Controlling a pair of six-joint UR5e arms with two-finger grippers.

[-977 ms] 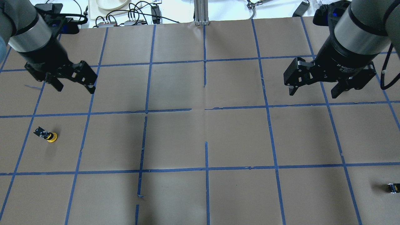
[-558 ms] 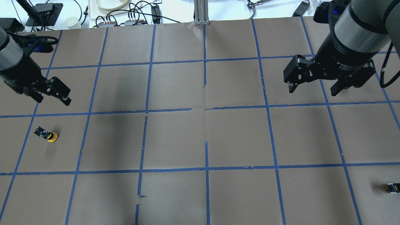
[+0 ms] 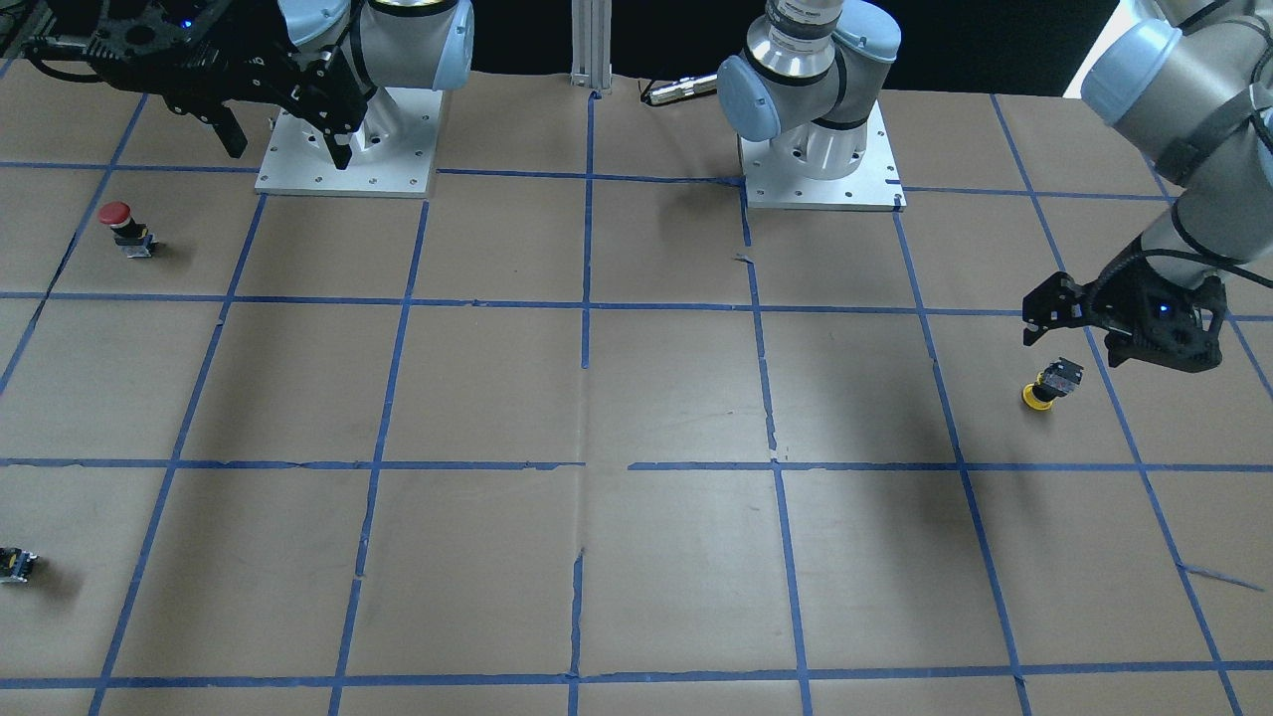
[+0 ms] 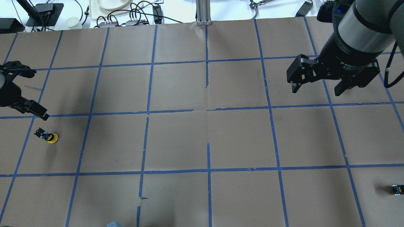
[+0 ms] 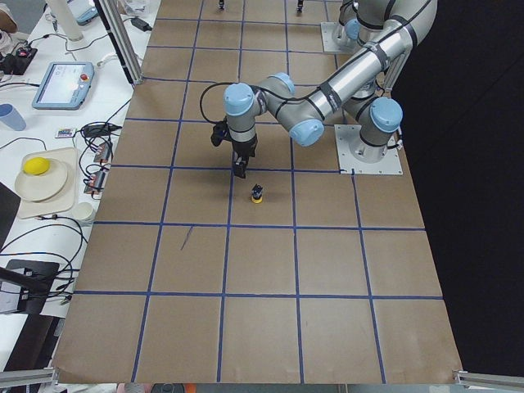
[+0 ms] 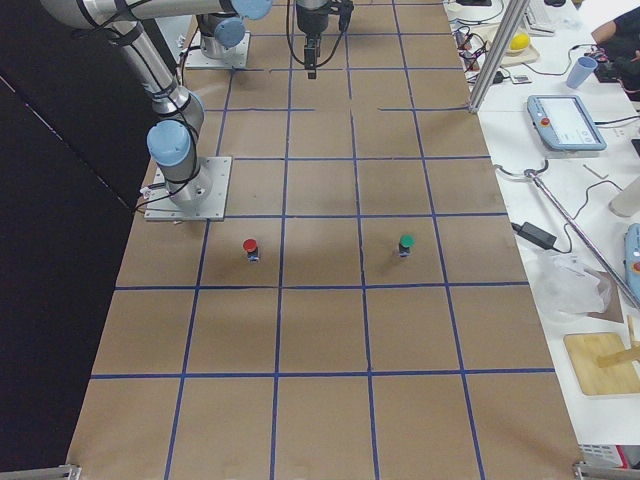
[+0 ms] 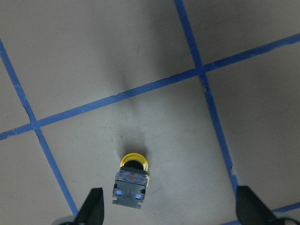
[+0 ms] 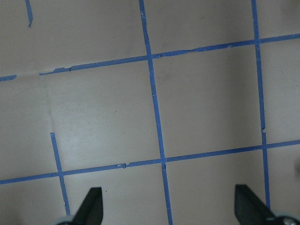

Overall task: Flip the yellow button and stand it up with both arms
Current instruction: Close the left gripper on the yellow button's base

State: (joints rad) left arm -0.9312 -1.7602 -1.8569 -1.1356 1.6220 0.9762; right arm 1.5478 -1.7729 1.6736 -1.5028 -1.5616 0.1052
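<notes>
The yellow button (image 4: 48,136) lies tipped over on the brown paper at the table's left side. Its yellow cap points one way and its grey-black base the other. It also shows in the front-facing view (image 3: 1050,385). My left gripper (image 3: 1074,343) hovers open and empty just beside and above it. In the left wrist view the button (image 7: 132,180) sits between the spread fingertips of the left gripper (image 7: 171,211), base toward the camera. My right gripper (image 4: 317,91) is open and empty, high over the far right of the table, far from the button.
A red-capped button (image 3: 119,224) stands near the right arm's base plate (image 3: 298,179). A green-capped button (image 6: 405,243) stands beside it in the right side view. A small dark switch block (image 4: 396,189) lies at the right front edge. Blue tape lines grid the paper.
My left gripper has moved left and toward the front of the table, dropping close to the yellow button. The right gripper has barely shifted. The button has not moved.
</notes>
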